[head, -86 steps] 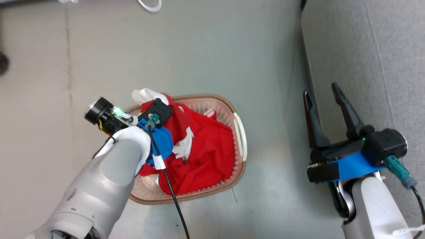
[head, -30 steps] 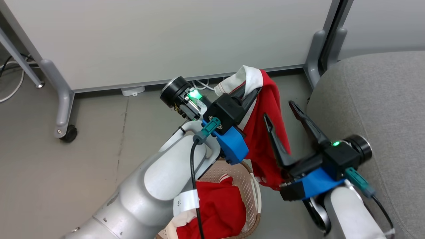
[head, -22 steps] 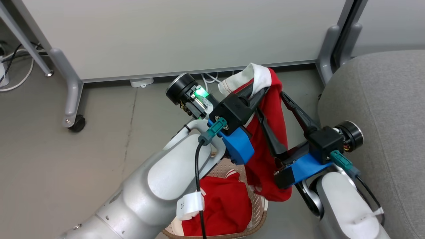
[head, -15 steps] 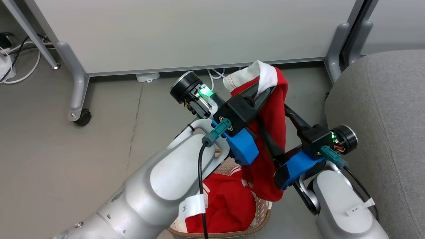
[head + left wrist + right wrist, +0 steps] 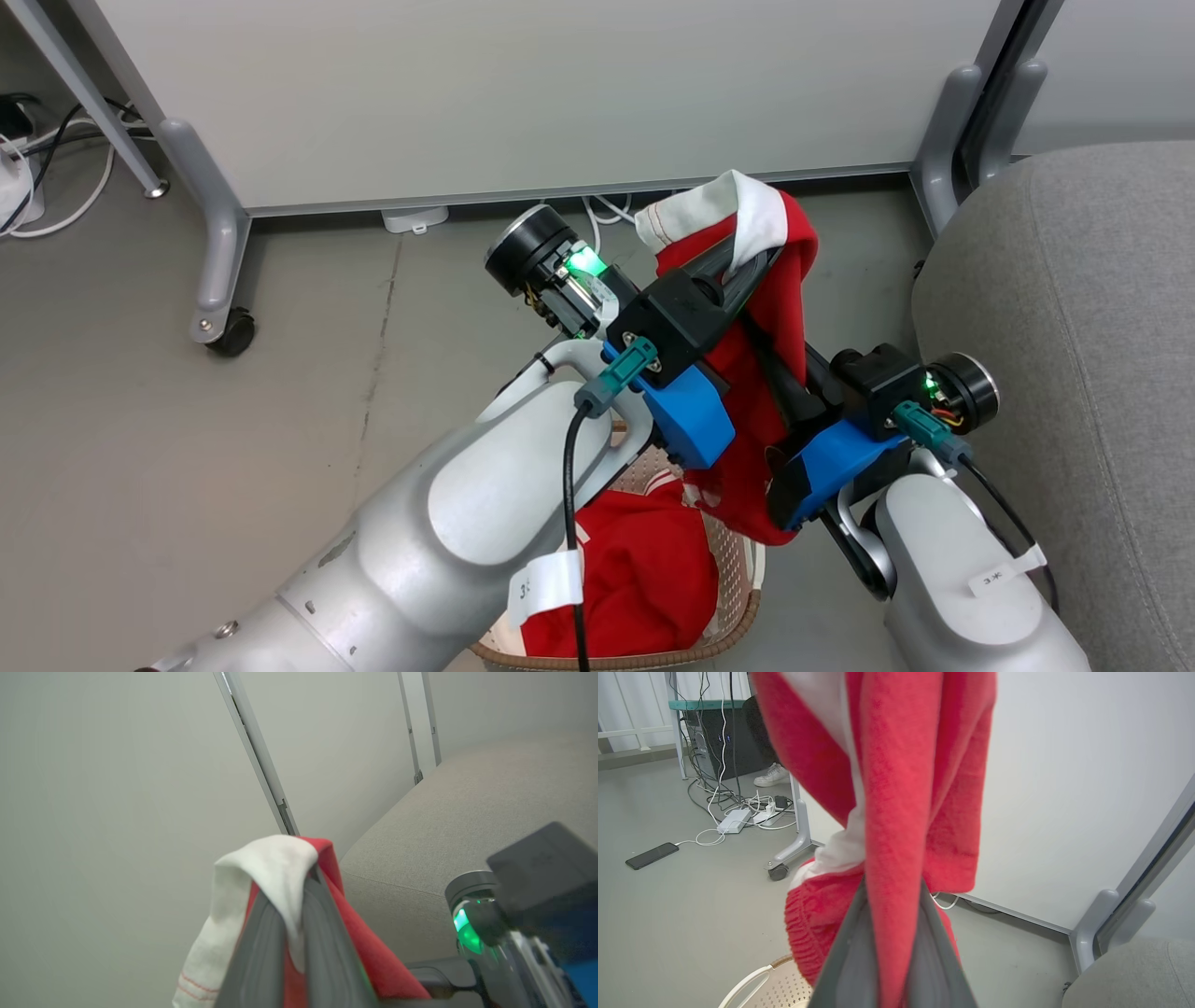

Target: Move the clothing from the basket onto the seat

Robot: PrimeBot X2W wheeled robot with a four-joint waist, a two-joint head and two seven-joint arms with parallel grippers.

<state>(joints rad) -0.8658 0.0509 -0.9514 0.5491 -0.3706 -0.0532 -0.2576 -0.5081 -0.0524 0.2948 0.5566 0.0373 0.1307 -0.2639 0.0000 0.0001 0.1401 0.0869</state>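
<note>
Has closed the right gripper (image 5: 780, 373) onto the hanging red clothing (image 5: 789, 280), pressing its fingers flat on a fold after holding them spread either side half a second ago; keeps the left gripper (image 5: 752, 261) pinched tight on the white top edge. Holds that garment by both grippers in the air, above the 1 o'clock rim of the basket (image 5: 744, 611) and at 9 o'clock of the seat (image 5: 1074, 327), short of it. Judged ready for the carry toward 3 o'clock onto the seat, with a second red garment (image 5: 644, 579) left in the basket for another trip.
</note>
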